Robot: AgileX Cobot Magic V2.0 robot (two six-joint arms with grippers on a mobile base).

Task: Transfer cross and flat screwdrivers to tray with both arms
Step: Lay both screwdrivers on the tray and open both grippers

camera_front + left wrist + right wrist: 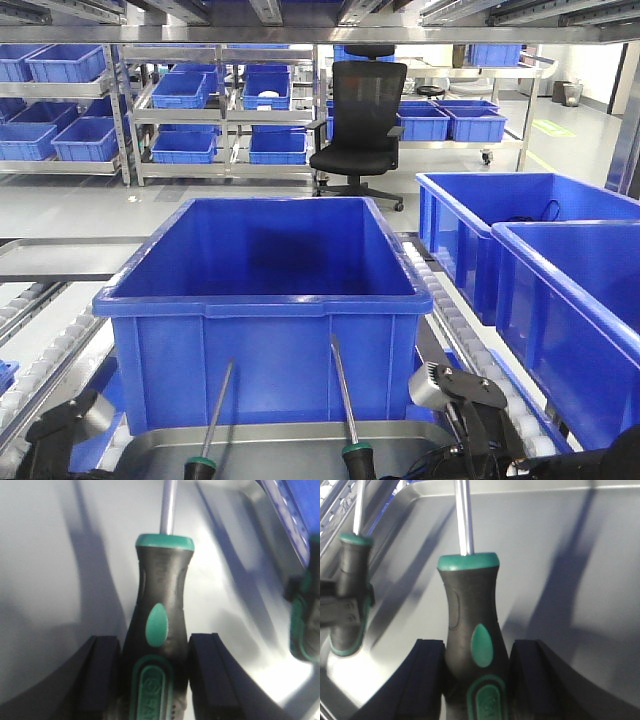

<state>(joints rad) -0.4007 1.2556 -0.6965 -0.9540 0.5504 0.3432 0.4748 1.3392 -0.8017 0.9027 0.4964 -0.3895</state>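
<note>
The left gripper (154,677) clamps the black-and-green handle of one silver-shafted screwdriver (159,625). The right gripper (476,675) clenches the other screwdriver (472,625). Both hang above the wide grey brushed-metal tray (560,540), near its low rim, shafts toward the deep blue plastic bin (265,300) just beyond.
</note>
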